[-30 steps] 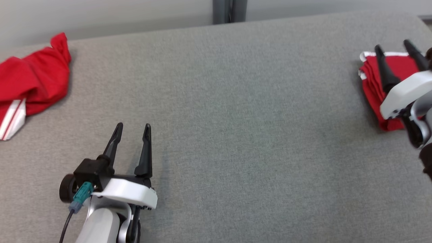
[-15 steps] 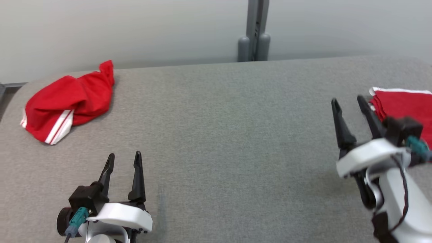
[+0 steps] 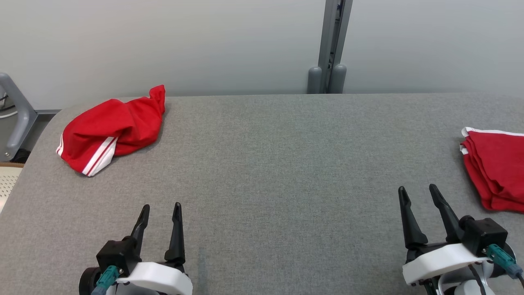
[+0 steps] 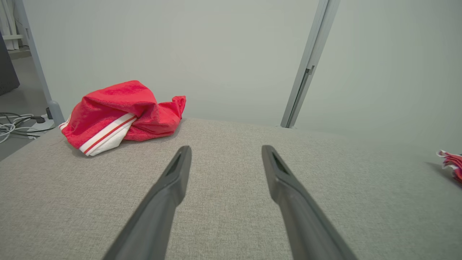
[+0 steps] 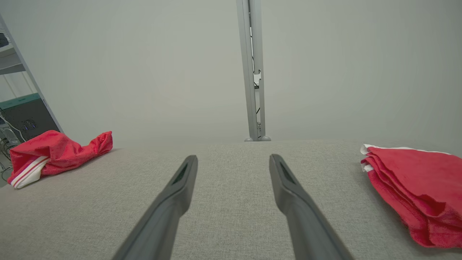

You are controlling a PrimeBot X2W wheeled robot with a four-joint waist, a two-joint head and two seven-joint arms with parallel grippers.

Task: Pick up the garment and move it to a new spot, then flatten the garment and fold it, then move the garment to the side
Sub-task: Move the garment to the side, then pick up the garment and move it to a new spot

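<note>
Our left hand and right hand both hang released over the near part of the grey bench, fingers spread and holding nothing. A crumpled red garment with white stripes lies at the bench's far left corner, well apart from our left hand. A folded red garment with white trim rests at the right edge, near our right hand but not touching it. A grey post stands behind the bench.
</note>
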